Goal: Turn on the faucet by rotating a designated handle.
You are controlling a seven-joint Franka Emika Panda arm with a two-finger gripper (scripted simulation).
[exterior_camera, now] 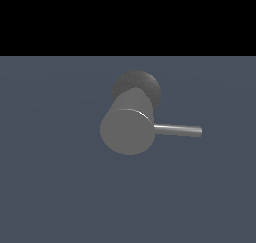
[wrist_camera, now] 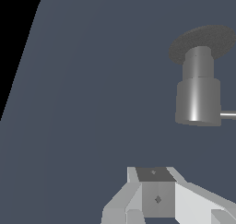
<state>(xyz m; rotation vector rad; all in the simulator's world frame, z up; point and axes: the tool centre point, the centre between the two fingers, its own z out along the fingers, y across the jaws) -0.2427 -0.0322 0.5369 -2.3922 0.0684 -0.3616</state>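
Faucet (wrist_camera: pixel 198 96) sits well apart from claw (wrist_camera: pixel 159 216).

No readable text, labels, brands, numbers or signs in either view. The faucet (exterior_camera: pixel 127 129) is plain matte grey, unmarked on its flat round end and its sides. The handle (exterior_camera: pixel 177 130), sticking out at 3 o'clock from the cylinder in the exterior view, is bare shiny metal, no markings. The grey-blue floor (exterior_camera: pixel 50 187) carries no print. In the wrist view the grey block on the gripper body (wrist_camera: pixel 156 193) shows two small dark diamond-shaped marks, not letters or digits.
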